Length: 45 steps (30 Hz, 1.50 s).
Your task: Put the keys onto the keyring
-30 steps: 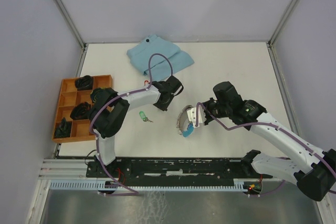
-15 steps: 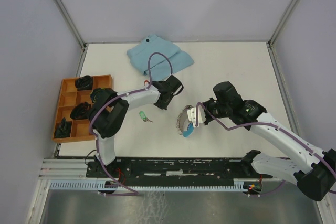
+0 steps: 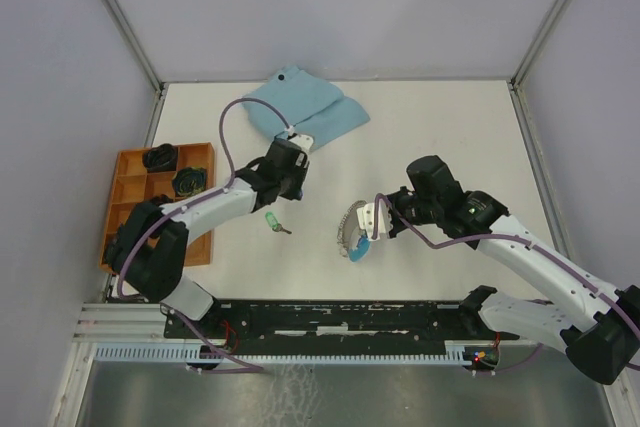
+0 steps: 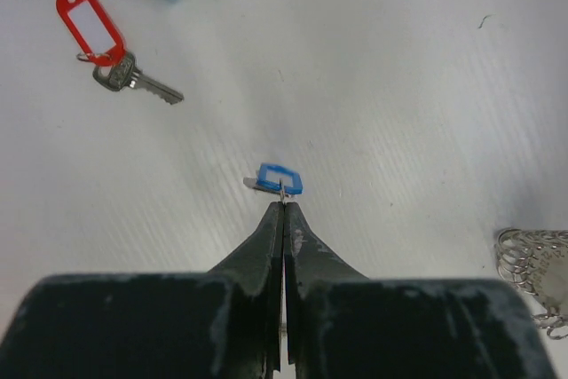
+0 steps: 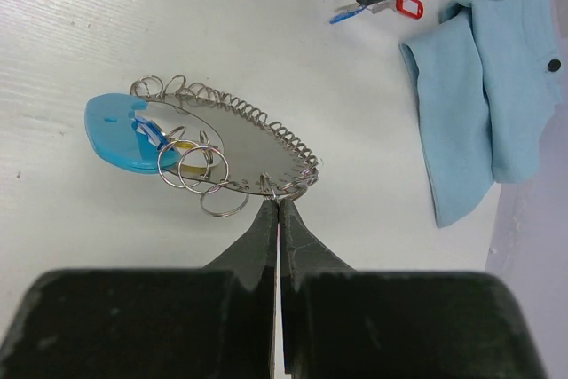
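1. The left gripper point(image 4: 284, 210) is pressed together, pinching the blue-tagged key point(image 4: 280, 180). The red-tagged key point(image 4: 99, 40) lies near the cloth point(image 3: 305, 107).
2. The right gripper point(image 5: 280, 206) pinches the keyring point(image 5: 248, 153) by its edge. The green-tagged key point(image 3: 272, 220) lies on the table to its left.
3. The orange tray point(image 3: 133, 190) holds black objects point(image 3: 160, 157) in two visible compartments.

A folded light-blue cloth point(image 3: 305, 112) is lying at the far side of the white table point(image 3: 430, 127), left of centre. A small dark button point(image 3: 284, 75) is showing near its far edge. An orange compartmented tray point(image 3: 132, 190) is sitting at the table's left edge, well apart from the cloth. Two black objects point(image 3: 159, 157) are resting in separate compartments toward its far end; their identity cannot be determined. A black rail point(image 3: 330, 317) is running along the table's near edge.
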Motion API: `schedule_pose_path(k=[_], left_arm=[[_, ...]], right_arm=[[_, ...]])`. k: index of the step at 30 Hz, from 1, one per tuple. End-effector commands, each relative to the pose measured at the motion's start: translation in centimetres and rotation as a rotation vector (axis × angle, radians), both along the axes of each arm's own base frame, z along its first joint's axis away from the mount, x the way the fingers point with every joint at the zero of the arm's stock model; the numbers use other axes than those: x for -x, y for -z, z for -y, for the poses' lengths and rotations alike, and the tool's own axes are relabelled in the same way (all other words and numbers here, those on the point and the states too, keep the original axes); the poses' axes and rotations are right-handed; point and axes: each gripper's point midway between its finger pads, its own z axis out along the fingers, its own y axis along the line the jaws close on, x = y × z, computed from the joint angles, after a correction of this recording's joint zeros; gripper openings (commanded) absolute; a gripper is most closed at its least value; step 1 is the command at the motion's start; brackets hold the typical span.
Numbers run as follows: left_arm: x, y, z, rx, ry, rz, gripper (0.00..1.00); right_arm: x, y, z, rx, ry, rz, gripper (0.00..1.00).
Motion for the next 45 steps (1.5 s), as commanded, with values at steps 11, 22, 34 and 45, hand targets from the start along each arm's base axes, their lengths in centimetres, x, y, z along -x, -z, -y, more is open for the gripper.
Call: schedule_pose_path(k=[11,22,34,45], left_arm=[[0.9,-10.3,4.1,0.63,0.394,0.45,0.03],[4.4,-12.0,5.3,0.635,0.695,0.654,0.03],[7.8,-13.1,6.5,0.606,0.968,0.727,0.03],[7.9,-9.4,6.5,0.473,0.844,0.615,0.03]], right_arm=[[-0.4,-2.3,-0.9,-0.103,0.059,-0.032,0.01],[-0.6,-3.8,-1.5,-0.183,0.155,-0.142,0.01],[-1.9,-4.3,-2.6,-0.274,0.224,-0.17,0.01],[-2.8,-3.6,-1.5,-0.238,0.29,-0.131,0.01]])
